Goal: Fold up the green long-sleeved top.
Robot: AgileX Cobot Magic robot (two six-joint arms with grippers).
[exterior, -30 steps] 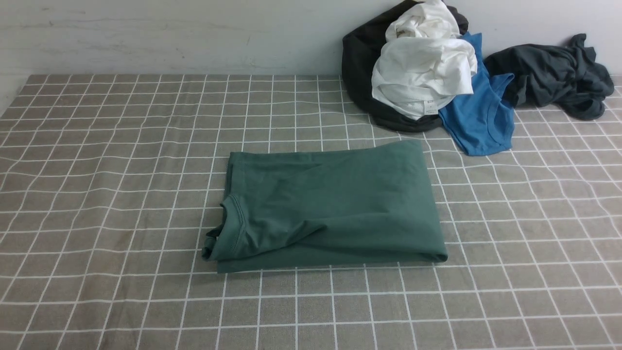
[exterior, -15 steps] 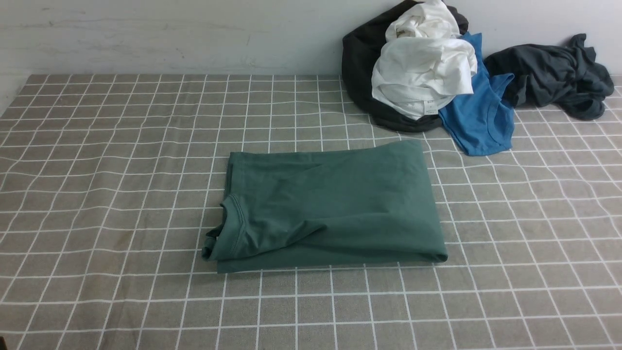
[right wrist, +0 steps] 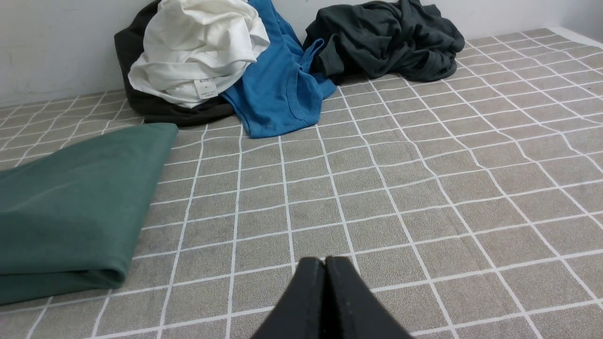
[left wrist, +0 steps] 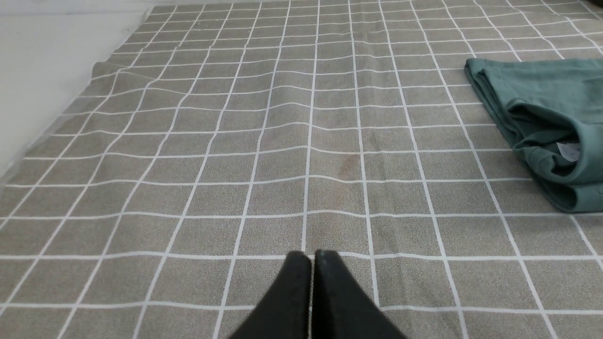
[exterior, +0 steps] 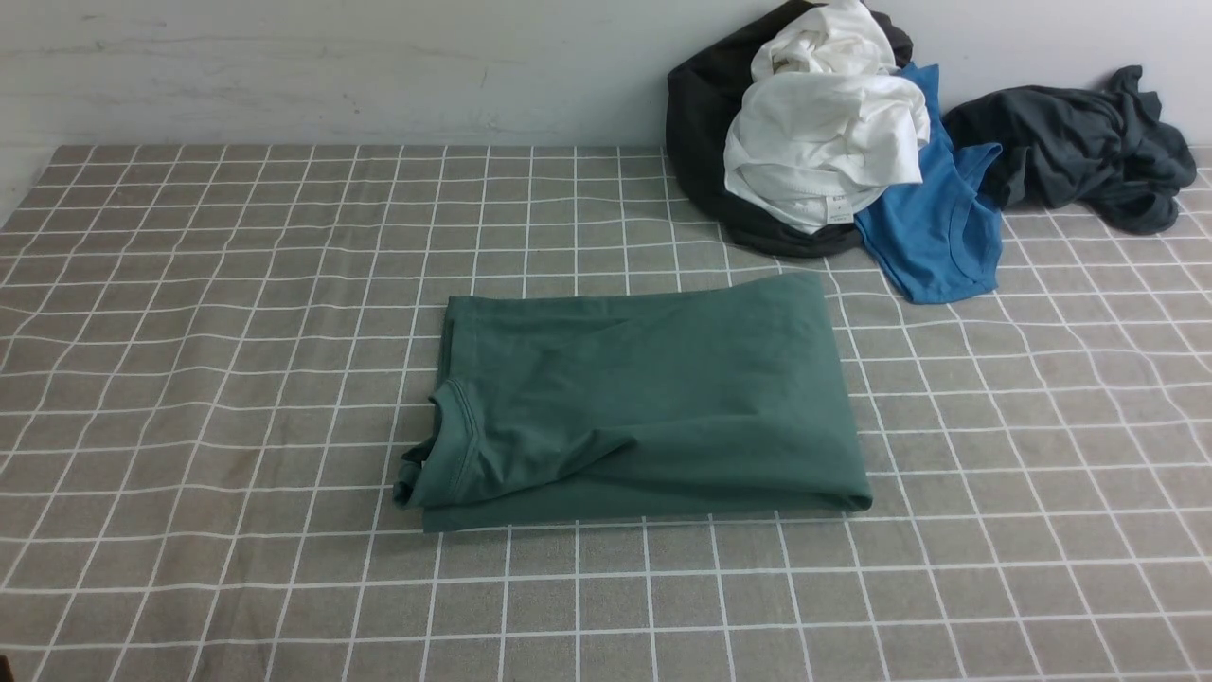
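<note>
Green long-sleeved top [exterior: 644, 403]: lies folded into a compact rectangle near the middle of the desk [exterior: 189, 313], on the grey checked cloth, collar [exterior: 453, 445] at the robot's left end, smooth fold at the right end; white neck label [left wrist: 569, 150] peeks from the open collar in the left wrist view. Left gripper [left wrist: 312, 256]: jaws pressed together, holding nothing, low over bare cloth, well apart from the top. Right gripper [right wrist: 325, 261]: jaws likewise pressed together, empty, near the top's right fold but not touching. Other stock: white garment [exterior: 824, 142] heaped on a dark one [exterior: 701, 123], blue shirt [exterior: 933, 237], and a second dark garment [exterior: 1070, 152], all at the far right by the wall. Condition: fold looks finished or nearly so. Risks: the collar end bulges and a small lump of fabric sticks out at the front-left corner, so layers there may slump open; any further pass by either gripper could snag the loose collar edge or drag the checked cloth, which is already rippled, and skew the stack; the blue shirt lies near the top's far-right corner and could be caught if that corner is reworked.
</note>
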